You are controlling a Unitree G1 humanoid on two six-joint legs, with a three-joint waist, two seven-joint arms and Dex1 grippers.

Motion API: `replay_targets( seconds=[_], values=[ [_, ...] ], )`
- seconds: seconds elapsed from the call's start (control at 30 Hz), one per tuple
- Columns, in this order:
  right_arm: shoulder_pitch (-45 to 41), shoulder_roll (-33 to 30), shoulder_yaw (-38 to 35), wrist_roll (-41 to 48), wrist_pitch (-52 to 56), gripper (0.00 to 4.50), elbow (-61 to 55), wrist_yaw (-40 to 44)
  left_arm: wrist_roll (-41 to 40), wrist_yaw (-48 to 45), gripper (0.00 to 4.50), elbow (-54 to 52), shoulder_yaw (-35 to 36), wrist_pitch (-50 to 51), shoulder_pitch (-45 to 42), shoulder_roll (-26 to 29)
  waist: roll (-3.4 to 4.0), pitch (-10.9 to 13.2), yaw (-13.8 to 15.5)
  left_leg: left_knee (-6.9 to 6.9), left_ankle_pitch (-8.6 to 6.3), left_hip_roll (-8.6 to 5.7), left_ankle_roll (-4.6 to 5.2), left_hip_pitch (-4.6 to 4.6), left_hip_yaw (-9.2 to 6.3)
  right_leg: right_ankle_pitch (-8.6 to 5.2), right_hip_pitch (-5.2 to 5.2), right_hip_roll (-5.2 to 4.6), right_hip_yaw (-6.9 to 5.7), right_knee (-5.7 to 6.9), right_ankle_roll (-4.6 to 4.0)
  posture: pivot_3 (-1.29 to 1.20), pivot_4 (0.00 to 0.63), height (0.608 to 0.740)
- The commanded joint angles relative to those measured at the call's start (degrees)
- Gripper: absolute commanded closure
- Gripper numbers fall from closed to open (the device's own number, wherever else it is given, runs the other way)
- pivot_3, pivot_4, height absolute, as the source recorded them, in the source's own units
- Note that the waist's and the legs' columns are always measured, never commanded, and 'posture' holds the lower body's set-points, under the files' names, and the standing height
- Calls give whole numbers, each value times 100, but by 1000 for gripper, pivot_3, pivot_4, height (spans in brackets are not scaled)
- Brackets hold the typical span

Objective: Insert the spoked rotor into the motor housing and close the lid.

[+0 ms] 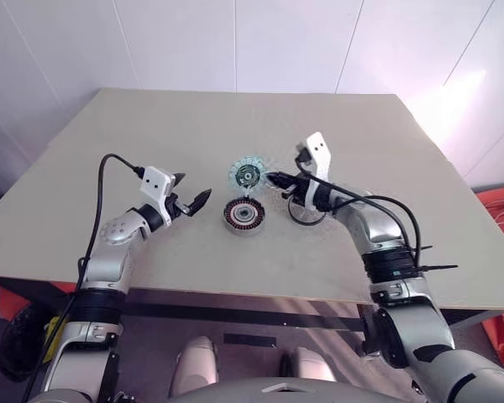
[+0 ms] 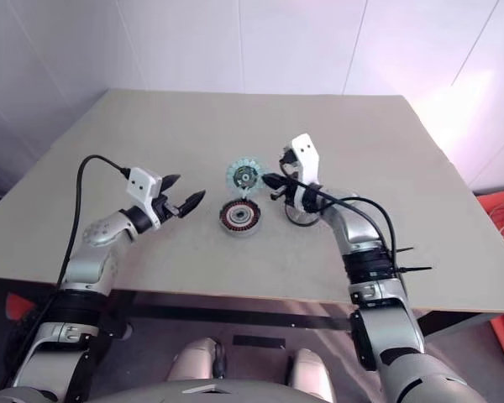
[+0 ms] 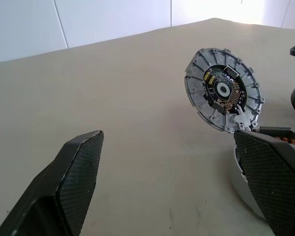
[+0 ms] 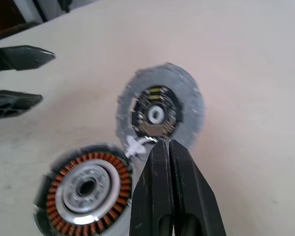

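Left eye view | left fingers (image 1: 191, 201) spread wide, empty | right fingers (image 4: 169, 162) pressed together, empty

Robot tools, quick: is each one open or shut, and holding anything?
Left tool: open, holding nothing, beside the squat round dark-grey motor housing.
Right tool: shut, nothing held, pointing at the round pale blue-green segmented lid.

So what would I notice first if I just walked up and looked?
Probably the motor housing in the middle of the table, with its ring of copper windings. Just behind it stands the lid, its pale blue-green ring tilted up on edge. The spoked rotor sits to the right, under the right arm.
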Motion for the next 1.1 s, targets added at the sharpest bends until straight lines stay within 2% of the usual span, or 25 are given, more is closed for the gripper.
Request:
replay_targets(
  seconds=[0.03,0.1,0.23,0.33,0.53,0.8,0.97,1.1],
  values=[
    [119,-386,-277,86,131,4068,-448,-60,-19,4,0,-58,51,-104,-62,-7,0,0,-2,0,0,0,0,0,0,0,0,0,0,-1,0,0,0,740],
    [164,-623,-401,67,182,3561,-466,-133,-11,2,0,-39,28,-107,-73,-34,0,0,-8,0,0,1,-1,0,1,0,-2,0,0,1,-1,0,0,740],
    [173,-963,-645,-86,67,2159,-246,-504,1,-20,0,28,-2,-117,-124,-81,0,0,-15,0,1,3,-1,3,5,0,-2,1,0,1,0,0,0,740],
    [107,-1155,-1083,148,381,1127,-31,-647,5,-40,0,74,-23,-141,-139,-98,0,0,-7,0,1,3,-2,3,6,-1,-1,1,0,0,1,0,0,740],
    [456,-1286,-1558,767,1584,1127,-331,-593,-6,-67,0,76,-33,-156,-124,-83,0,0,2,1,1,3,-1,4,7,14,2,0,0,0,-24,0,0,740],
    [398,-650,-2861,2036,3409,1127,-300,-1346,2,-104,0,70,-29,-137,-130,-46,4,-1,2,2,2,6,-2,8,13,9,-1,0,0,2,-15,0,0,740],
    [371,-347,-3433,2418,3881,1127,-74,-1813,2,-105,0,44,-15,-132,-119,-20,4,-1,15,3,3,4,-5,13,14,-1,3,-2,1,1,2,0,0,740],
    [537,-88,-3427,2524,4038,1127,-255,-1993,18,-105,0,5,-27,-128,-94,14,4,-1,13,2,4,5,-7,13,14,-1,1,-2,1,1,2,0,0,740]
  ],
)
